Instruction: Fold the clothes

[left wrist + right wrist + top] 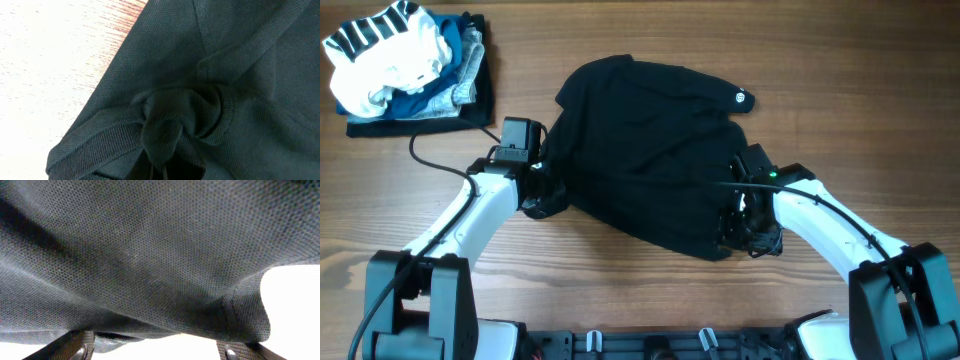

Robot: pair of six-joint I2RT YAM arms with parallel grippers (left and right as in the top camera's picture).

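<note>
A black knit shirt (650, 150) lies crumpled in the middle of the wooden table, with a small white logo (741, 97) at its far right. My left gripper (535, 190) is at the shirt's left edge. In the left wrist view the fabric (210, 75) bunches into a knot at my jaws (162, 170), whose fingers are hidden under it; they look shut on the shirt. My right gripper (745, 225) is at the shirt's lower right edge. In the right wrist view its fingers (155, 352) stand wide apart, with the shirt's fabric (150, 255) draped over them.
A pile of other clothes (405, 60), striped, white, blue and grey, lies at the table's far left corner. A black cable (430, 160) runs from my left gripper back along the left arm. Bare wood (880, 100) lies to the right of the shirt.
</note>
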